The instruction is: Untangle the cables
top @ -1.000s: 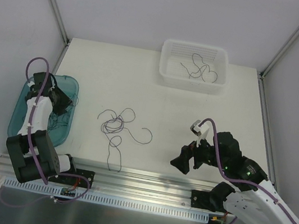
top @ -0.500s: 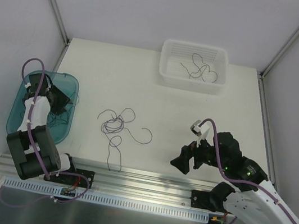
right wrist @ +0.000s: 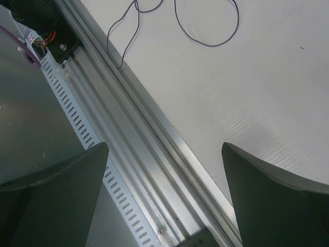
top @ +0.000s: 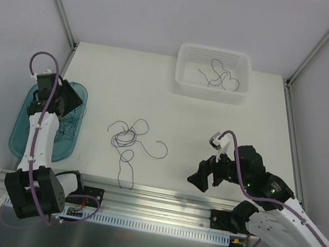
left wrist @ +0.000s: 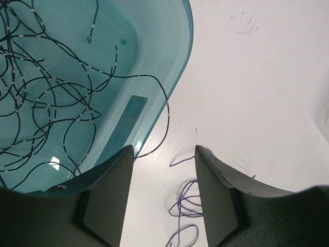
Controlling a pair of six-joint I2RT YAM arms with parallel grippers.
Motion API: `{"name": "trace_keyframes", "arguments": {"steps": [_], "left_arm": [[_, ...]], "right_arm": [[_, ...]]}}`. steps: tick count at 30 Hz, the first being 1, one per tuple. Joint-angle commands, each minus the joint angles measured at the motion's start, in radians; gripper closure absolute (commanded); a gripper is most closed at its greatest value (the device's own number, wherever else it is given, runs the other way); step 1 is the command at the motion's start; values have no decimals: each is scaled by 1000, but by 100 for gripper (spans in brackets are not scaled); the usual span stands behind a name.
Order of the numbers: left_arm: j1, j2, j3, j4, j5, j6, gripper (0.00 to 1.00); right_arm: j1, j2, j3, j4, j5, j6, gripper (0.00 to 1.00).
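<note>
- Two grippers are hanging spread, empty: left gripper over the tray's rim, right gripper over the table's near edge.
- Cables are lying mid-table.

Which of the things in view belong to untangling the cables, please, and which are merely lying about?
Part of the job:
- purple cable tangle on the table
- black strands in the teal tray
- dark strands in the white basket
- left gripper and right gripper, both open

Merely there:
- slotted aluminium rail
- enclosure walls
</note>
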Motion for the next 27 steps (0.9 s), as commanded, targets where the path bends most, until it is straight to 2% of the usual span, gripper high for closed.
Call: {"name": "trace_keyframes", "arguments": {"steps": [1, 11, 22, 27], "left_arm": [[-77, 31, 36, -15, -144, 77, 49], [-196, 177, 67, -23, -315, 95, 54], [-331, 215, 103, -24, -561, 160, 55], [-367, 260, 106, -24, -620, 190, 58]], "right_arm": [[8, 2, -1, 13, 8, -1, 3], [9, 5, -2, 13, 13, -1, 3], [8, 14, -5, 21, 13, -2, 3], [9, 13, -4, 19, 13, -2, 3]]}}
